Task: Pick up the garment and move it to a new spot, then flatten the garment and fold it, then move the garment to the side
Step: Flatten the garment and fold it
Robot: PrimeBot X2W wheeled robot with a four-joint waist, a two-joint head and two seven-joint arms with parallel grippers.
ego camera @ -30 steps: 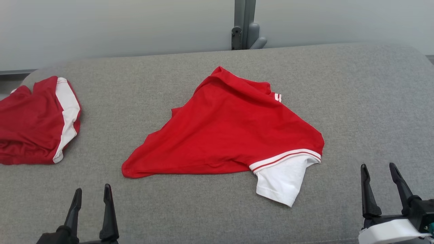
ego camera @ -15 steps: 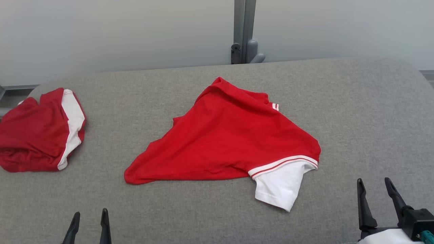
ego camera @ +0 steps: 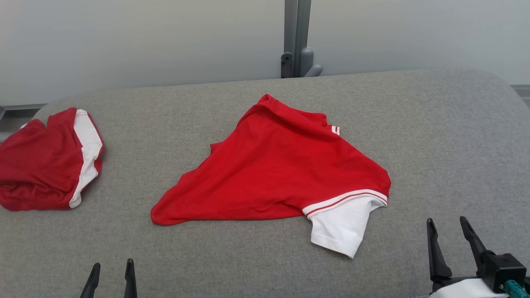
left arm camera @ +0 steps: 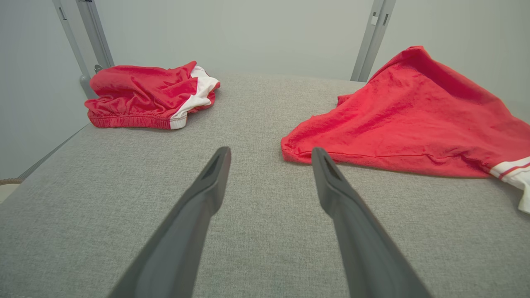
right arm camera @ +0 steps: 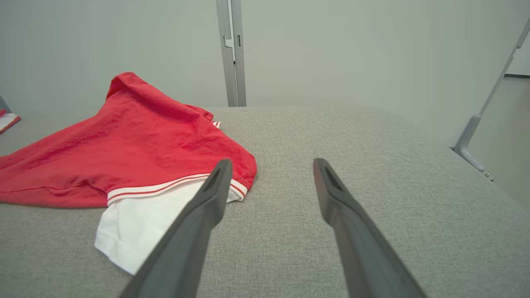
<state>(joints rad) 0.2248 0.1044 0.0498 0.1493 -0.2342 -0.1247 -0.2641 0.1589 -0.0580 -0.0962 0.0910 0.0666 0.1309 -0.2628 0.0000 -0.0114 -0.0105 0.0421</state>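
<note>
Red garment lies crumpled mid-table, its white sleeve poking toward the near edge, right side. Left jaws are low at the near-left edge, spread wide, nothing btwn them, short of the garment's red corner. Right jaws are at near-right, also wide & empty, near that sleeve, not touching. A second red-and-white piece is bunched at the table's left end, well apart.

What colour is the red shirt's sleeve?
The short cloth sleeve is white; head view shows it best.
</note>
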